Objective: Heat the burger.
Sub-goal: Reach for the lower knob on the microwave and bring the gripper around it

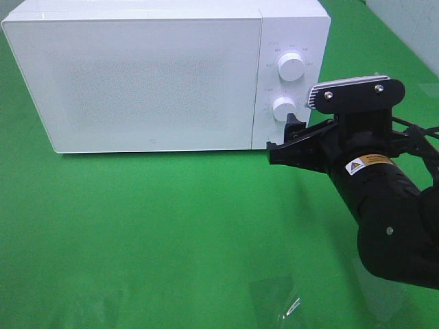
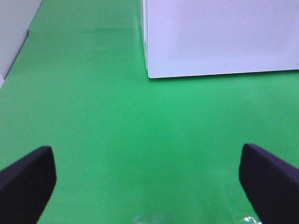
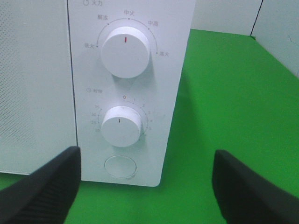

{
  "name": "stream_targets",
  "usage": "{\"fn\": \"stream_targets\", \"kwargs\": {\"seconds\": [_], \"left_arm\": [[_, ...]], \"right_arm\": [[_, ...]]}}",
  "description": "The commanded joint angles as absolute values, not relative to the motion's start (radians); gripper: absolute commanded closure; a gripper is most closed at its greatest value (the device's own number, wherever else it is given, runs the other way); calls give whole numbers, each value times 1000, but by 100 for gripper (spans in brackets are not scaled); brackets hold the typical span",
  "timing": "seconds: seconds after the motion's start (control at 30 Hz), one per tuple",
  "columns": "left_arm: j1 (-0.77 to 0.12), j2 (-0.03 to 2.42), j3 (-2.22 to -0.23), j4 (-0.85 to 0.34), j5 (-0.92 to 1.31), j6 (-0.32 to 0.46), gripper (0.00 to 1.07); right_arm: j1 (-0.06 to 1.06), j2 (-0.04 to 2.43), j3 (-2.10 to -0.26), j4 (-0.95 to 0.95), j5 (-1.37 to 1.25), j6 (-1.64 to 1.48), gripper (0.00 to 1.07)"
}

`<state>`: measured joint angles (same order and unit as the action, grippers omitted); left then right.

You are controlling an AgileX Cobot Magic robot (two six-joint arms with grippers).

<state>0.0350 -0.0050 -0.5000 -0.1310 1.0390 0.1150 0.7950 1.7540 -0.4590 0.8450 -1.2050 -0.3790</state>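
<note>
Though burger unseen, end effector (image 1: 285, 137) (right) near dial (image 1: 283, 108)

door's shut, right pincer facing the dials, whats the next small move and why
Probably ease the right pincer forward onto the lower dial and close on it. Its jaws stand open, not yet touching, roughly lined up with that dial, whose mark sits near zero. The microwave door is shut; the burger is not in view, so I cannot confirm it is inside.
</note>
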Motion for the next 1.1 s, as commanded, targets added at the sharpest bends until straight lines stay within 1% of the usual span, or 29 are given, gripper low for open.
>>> {"fn": "stream_targets", "kwargs": {"seconds": [0.03,0.2,0.33,0.5,0.77,1.1], "left_arm": [[36,-29,-497,-134,1032,110,7],[36,-29,-497,-134,1032,110,7],[36,-29,-497,-134,1032,110,7],[36,-29,-497,-134,1032,110,7],[36,-29,-497,-134,1032,110,7],[36,-29,-497,-134,1032,110,7]], "right_arm": [[799,1763,-470,877,-1271,-363,22],[799,1809,-500,886,-1277,-313,22],[792,1891,-567,884,-1278,-311,24],[787,1916,-598,885,-1278,-312,24],[712,1975,-707,827,-1225,-324,26],[697,2021,-782,822,-1189,-331,28]]}}
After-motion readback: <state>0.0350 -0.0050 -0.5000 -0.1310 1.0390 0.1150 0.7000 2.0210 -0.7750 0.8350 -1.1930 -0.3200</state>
